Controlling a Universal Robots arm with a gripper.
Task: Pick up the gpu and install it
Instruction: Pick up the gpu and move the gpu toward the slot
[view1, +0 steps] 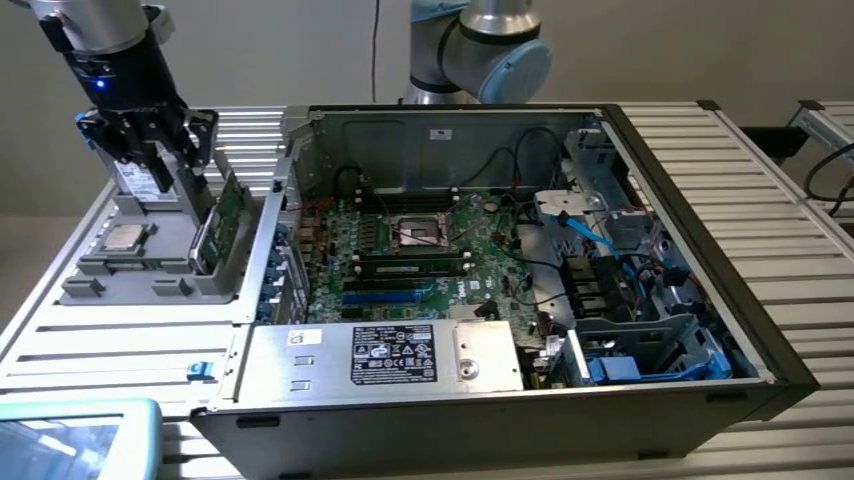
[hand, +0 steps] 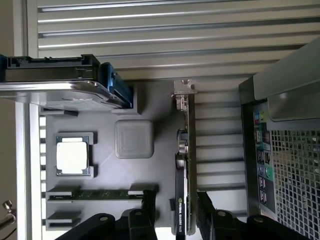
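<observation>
Green-and-black gpu; grey tray; green motherboard; black case; silver ribbed table.

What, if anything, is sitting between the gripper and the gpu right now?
Nothing visible. The gripper is open and straddles the gpu, which stands on edge in the grey parts tray, with one jaw on either side of it.

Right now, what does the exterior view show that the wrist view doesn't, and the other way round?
The exterior view adds the motherboard inside the open case and the power supply. The wrist view adds the case's rear ports. Shared: the gpu standing on edge in the grey tray, the CPU, and the open gripper straddling the gpu.
</observation>
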